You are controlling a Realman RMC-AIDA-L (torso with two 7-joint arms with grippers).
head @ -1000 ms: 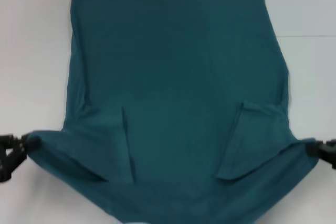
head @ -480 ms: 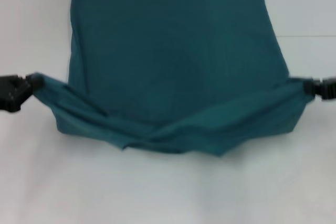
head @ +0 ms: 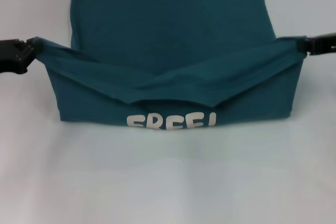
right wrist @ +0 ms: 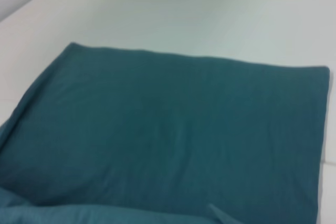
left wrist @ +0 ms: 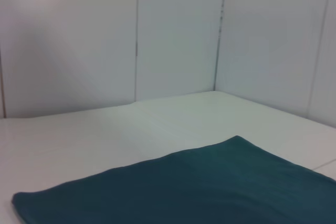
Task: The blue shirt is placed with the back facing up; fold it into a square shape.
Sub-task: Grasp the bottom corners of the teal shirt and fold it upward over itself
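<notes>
The blue shirt (head: pixel 173 30) lies on the white table (head: pixel 168 182), its far part flat. Its near part is lifted and doubled back over the far part. My left gripper (head: pixel 29 51) is shut on the left corner of that lifted edge, and my right gripper (head: pixel 303 45) is shut on the right corner. The edge sags in a shallow V between them. White letters (head: pixel 170 120) show on the upturned face below the sag. The left wrist view shows the flat blue shirt (left wrist: pixel 210 187), and the right wrist view shows the blue shirt (right wrist: pixel 173 124) with no fingers visible.
Bare white tabletop lies in front of the fold and on both sides. Pale wall panels (left wrist: pixel 173 35) stand behind the table in the left wrist view. No other objects are in sight.
Both grippers have carried the shirt's near edge up and away from me over the far part. The fold line moved farther back and white letters came into view.
</notes>
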